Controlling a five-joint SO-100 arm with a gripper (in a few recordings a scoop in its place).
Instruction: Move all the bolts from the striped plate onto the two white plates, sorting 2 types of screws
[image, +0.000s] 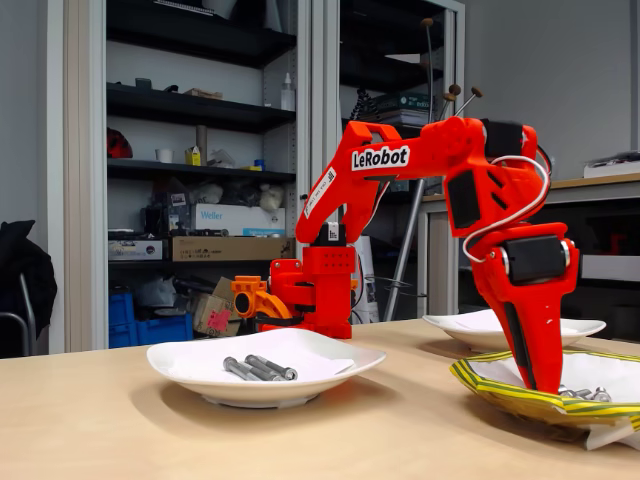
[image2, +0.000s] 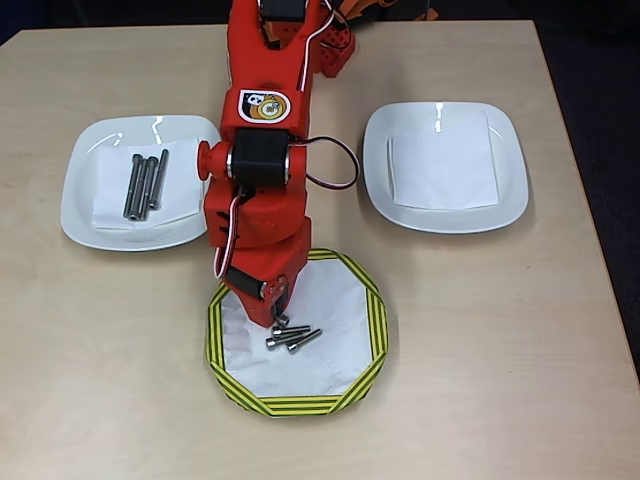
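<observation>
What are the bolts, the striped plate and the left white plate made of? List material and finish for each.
Bolts: apparently steel, shiny grey with bright glints along the shafts.
Striped plate: possibly paper or thin card; matte, angular rim looks folded in the fixed view. Hard to confirm.
Left white plate: likely glazed ceramic or glossy plastic; smooth with sharp light reflections. A matte white paper sheet lies in it.

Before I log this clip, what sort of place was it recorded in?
Probably a workshop or lab. In the fixed view, open shelves behind the table hold cardboard boxes, tool cases and clutter, blue crates sit on the floor, and a workbench stands at the right.
</observation>
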